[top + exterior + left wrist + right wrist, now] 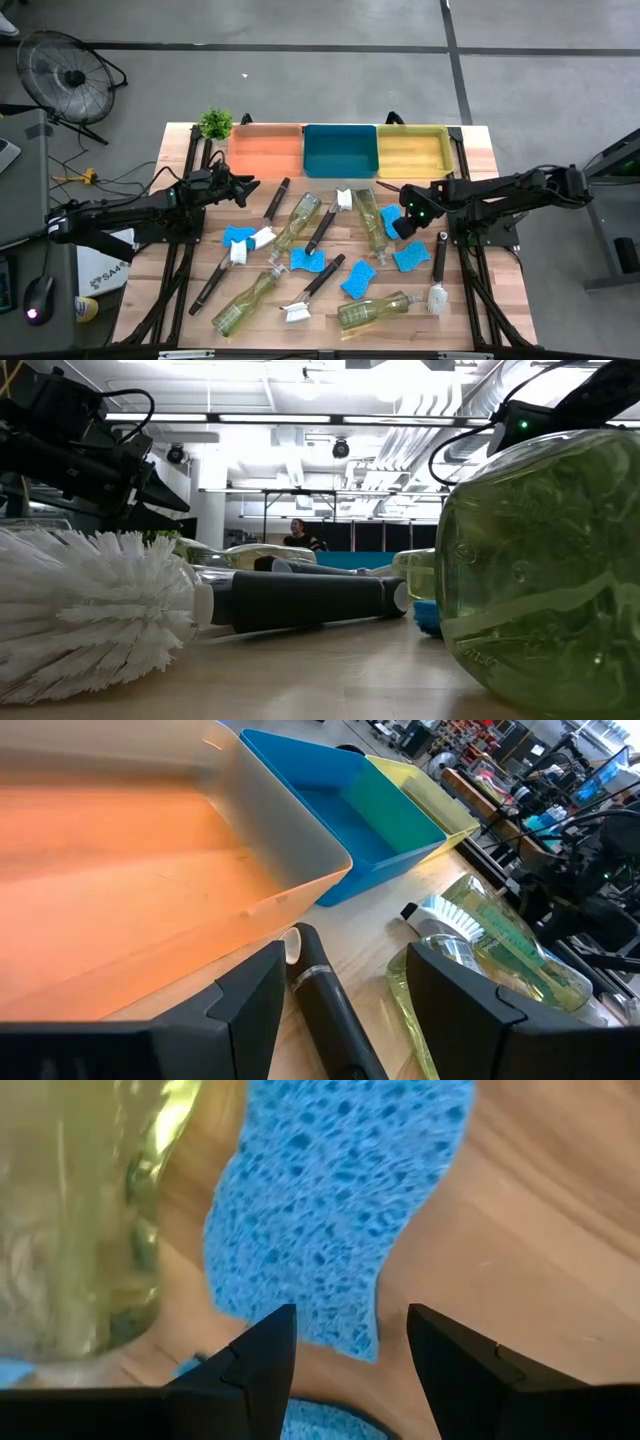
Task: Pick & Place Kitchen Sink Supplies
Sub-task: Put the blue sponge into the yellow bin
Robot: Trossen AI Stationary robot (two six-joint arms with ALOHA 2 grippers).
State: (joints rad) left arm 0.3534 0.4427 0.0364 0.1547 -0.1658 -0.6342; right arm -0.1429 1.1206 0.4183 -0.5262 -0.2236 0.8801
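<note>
Several clear bottles of yellow-green liquid lie on their sides on the table, among them one (372, 220) beside my right gripper. Blue sponges (305, 260) and black brushes with white heads (325, 222) lie flat among them. My right gripper (393, 208) hovers open, pointing down over a blue sponge (330, 1210) that lies next to that bottle (80, 1210). My left gripper (243, 188) is open near the orange bin (265, 152). Its fingers hover higher than a brush handle's end (320, 985) without touching it.
Orange, blue (340, 150) and yellow (412, 150) bins stand in a row along the table's far edge. A small green potted plant (215, 123) sits at the far left corner. A brush (90, 610) and a bottle (540, 580) lie close to the near edge.
</note>
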